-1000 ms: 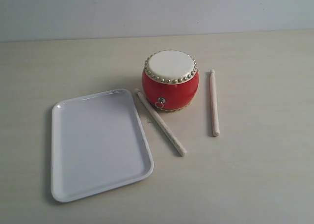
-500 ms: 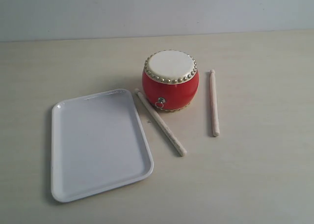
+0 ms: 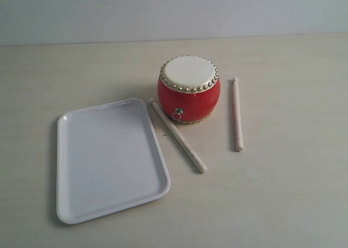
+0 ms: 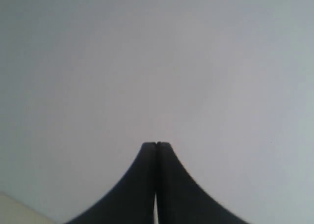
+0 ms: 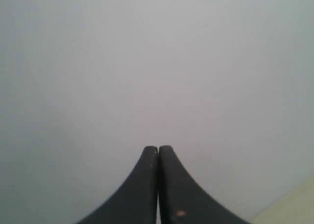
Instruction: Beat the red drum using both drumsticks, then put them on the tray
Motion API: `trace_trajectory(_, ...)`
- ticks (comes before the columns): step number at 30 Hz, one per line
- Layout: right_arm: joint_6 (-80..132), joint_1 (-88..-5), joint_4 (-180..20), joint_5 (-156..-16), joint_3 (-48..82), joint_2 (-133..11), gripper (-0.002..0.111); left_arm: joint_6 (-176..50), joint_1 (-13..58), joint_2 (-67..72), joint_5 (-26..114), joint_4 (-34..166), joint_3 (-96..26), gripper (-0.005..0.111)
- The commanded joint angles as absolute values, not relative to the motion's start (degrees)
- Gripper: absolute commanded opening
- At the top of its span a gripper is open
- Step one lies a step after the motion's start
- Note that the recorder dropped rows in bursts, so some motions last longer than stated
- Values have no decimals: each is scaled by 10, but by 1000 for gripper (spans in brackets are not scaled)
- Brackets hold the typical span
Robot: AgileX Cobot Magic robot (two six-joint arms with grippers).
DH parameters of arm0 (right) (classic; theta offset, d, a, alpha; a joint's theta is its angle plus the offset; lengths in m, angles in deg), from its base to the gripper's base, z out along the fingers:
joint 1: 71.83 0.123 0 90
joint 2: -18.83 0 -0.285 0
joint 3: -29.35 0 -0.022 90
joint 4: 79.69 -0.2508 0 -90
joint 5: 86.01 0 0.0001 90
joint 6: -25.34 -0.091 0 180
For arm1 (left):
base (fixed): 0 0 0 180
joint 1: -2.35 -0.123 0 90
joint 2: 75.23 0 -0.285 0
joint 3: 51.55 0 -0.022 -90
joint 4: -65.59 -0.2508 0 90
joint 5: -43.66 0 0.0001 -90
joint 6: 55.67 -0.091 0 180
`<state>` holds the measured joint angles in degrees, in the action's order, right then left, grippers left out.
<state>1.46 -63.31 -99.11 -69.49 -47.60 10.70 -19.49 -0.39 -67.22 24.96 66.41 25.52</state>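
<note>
Drumsticks, two pale wooden rods lying flat on the table, neither yet picked up. Nearest, at the left, is the white tray, with nothing in it. The left drumstick runs diagonally from near the tray's far right corner toward the near right, passing close by the drum's base; whether it touches either cannot be told. The right drumstick lies right of the drum, clear of it and pointing almost straight near to far. Behind and between them stands the red drum, upright with its cream skin facing up, and beyond it is the pale wall. The sticks are judged light, stiff and smooth, and being round they are liable to roll. A pinch from above across the shaft, toward the near end, would leave enough length to reach the skin. The left claw and right claw are each closed with the jaws pressed together and nothing between them. Both face a blank pale surface and are absent from the exterior view. Compared with the earlier exterior frames, no object has moved.
</note>
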Motion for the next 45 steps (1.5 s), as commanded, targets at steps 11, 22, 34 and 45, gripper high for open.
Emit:
trace_trajectory(11, 2, -635, -998, -969, -368, -23, 0, -208, -6, -667, 527, 668, 212, 0)
trace_trajectory(22, 253, -635, -1015, -954, -130, -313, 0, -203, -6, -611, 527, 719, 211, 0)
trace_trajectory(34, 504, -553, -1059, -1323, 91, -660, 0, -226, 37, -611, 563, 724, 211, 0)
trace_trajectory(45, 361, -379, -859, -1385, 200, -865, 10, -226, 43, -611, 564, 723, 211, 0)
